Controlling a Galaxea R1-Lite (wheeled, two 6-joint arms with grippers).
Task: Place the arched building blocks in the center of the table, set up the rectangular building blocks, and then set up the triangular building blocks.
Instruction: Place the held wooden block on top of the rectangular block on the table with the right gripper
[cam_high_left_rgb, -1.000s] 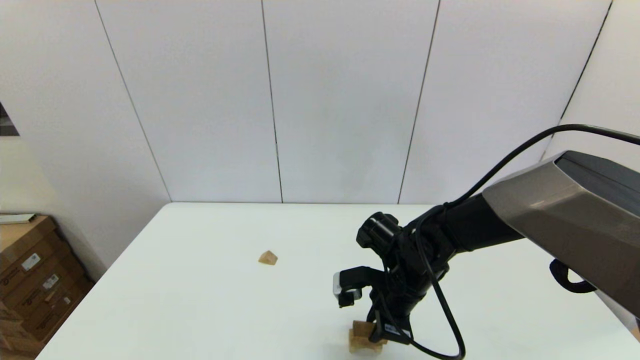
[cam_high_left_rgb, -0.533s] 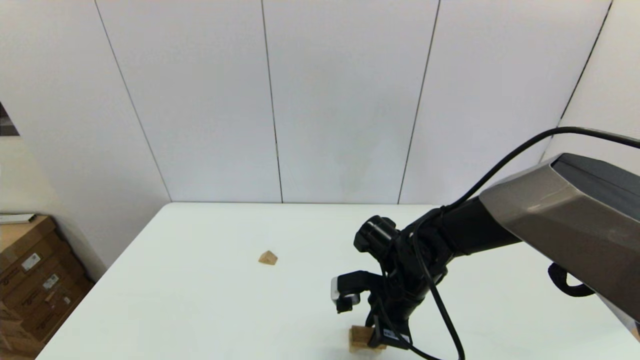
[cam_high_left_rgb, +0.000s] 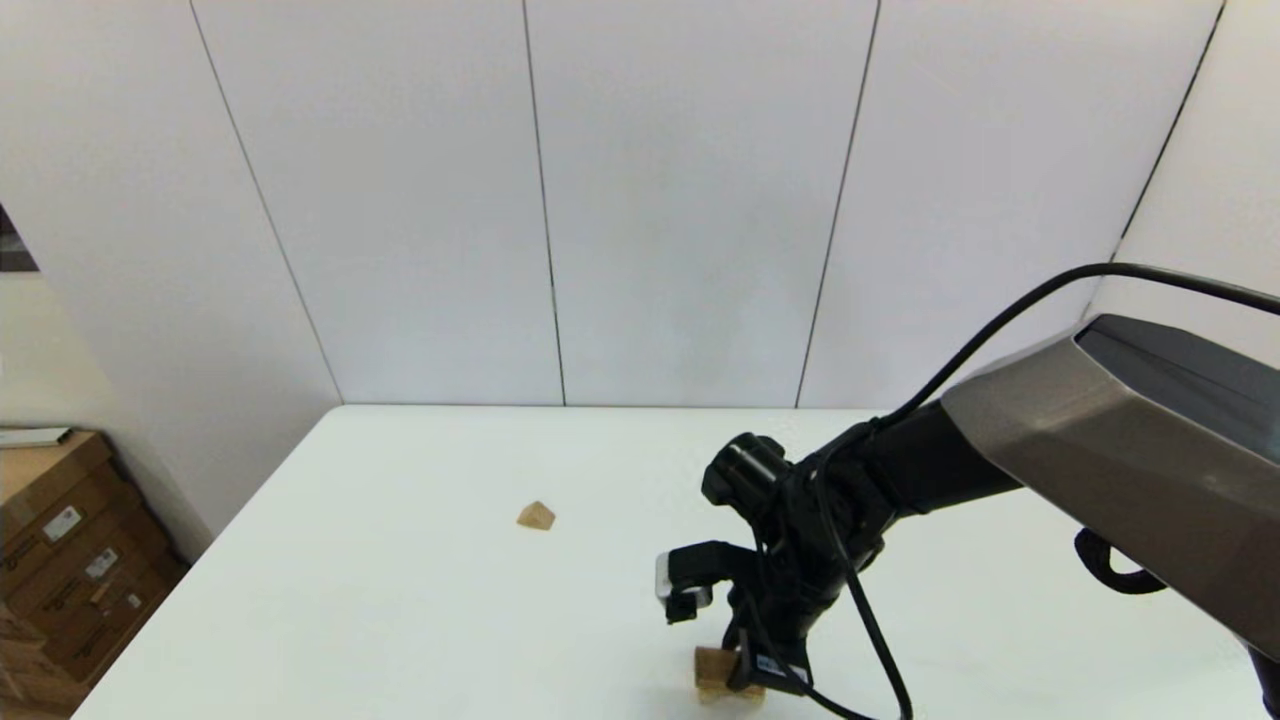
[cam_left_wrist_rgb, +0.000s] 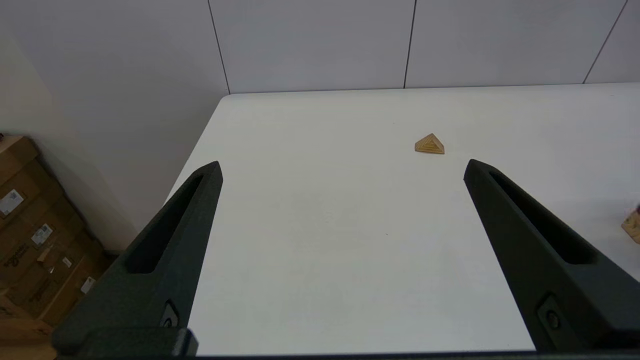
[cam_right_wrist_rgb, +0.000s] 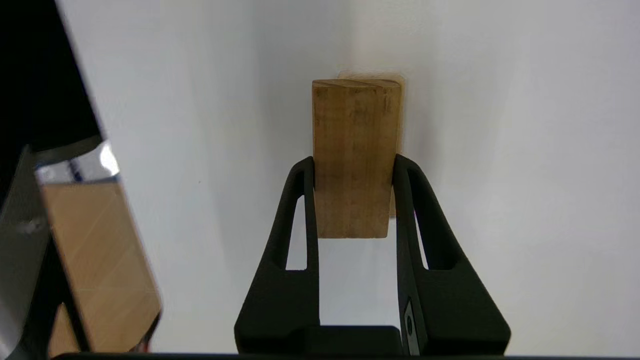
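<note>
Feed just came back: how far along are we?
Done: the arch seems placed, a pale edge showing under the slab. In hand: the right gripper is shut on the slab, right over it. Left: release the slab, then the wedge, lying alone farther back; the left gripper is open, idle.

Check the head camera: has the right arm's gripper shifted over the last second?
Yes. The right gripper, shut on a wooden block, has drifted slightly toward the robot's left, judged against the triangular block, which has stayed put.

Bare table (cam_high_left_rgb: 400, 600) surrounds the triangular block (cam_high_left_rgb: 536, 516); the right arm (cam_high_left_rgb: 900, 480) crosses its right half.
</note>
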